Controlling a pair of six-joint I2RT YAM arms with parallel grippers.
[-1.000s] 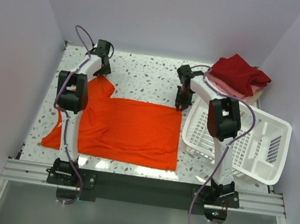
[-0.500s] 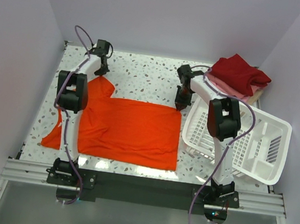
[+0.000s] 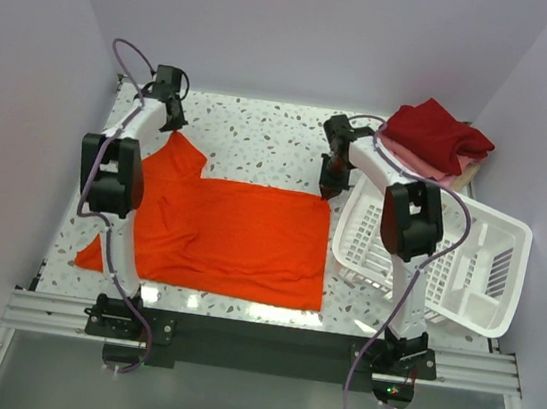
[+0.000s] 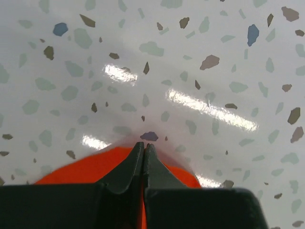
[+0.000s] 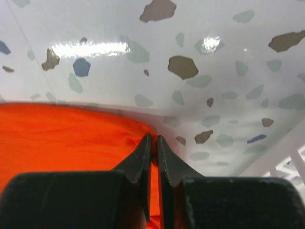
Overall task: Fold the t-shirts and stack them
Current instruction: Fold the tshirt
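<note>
A bright orange-red t-shirt (image 3: 239, 235) lies spread flat on the speckled table (image 3: 263, 133). My left gripper (image 3: 172, 119) is at the shirt's far left corner. In the left wrist view its jaws (image 4: 144, 145) are shut, with orange cloth (image 4: 81, 169) pinched between them. My right gripper (image 3: 329, 190) is at the shirt's far right corner, and its jaws (image 5: 153, 138) are shut on the orange hem (image 5: 62, 138). At the far right, a folded dark red t-shirt (image 3: 439, 134) sits on a pink one (image 3: 415, 161) and a beige one (image 3: 469, 175).
A white plastic lattice basket (image 3: 490, 284) stands tilted at the right, close beside the shirt's right edge, and its rim (image 5: 286, 157) shows in the right wrist view. Walls enclose the table on the left, back and right.
My left gripper closed on the shirt's far left corner and shifted left and farther back, dragging the shirt's left side with it. The right gripper closed on its corner and stayed put.
</note>
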